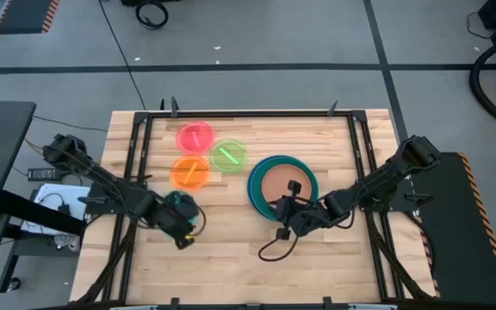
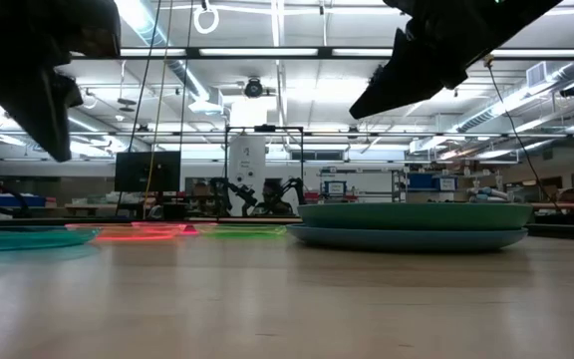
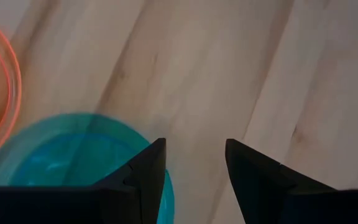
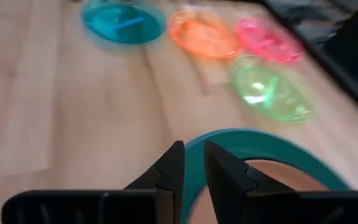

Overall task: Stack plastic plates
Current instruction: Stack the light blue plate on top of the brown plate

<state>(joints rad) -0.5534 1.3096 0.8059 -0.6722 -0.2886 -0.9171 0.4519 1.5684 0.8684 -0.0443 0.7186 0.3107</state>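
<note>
The stack of large plates point(image 1: 257, 191) sits right of centre, blue at the bottom, teal above, a brownish-orange plate point(image 1: 281, 182) on top; it also shows in the low view point(image 2: 407, 227). Small pink point(image 1: 195, 136), green point(image 1: 228, 156) and orange point(image 1: 189, 172) plates lie flat further left. The cyan plate point(image 1: 177, 201) lies partly under my left gripper point(image 1: 183, 224), which hovers open with one finger above the plate's edge point(image 3: 73, 155). My right gripper point(image 1: 282, 211) hangs above the stack's near-left rim point(image 4: 229, 140), its fingers a narrow gap apart, nothing between them.
A dark frame rail point(image 1: 248, 114) runs around the wooden table. A black cable point(image 1: 275, 248) trails from my right gripper over the boards. Bare wood point(image 1: 231, 267) stretches along the near edge between the two arms.
</note>
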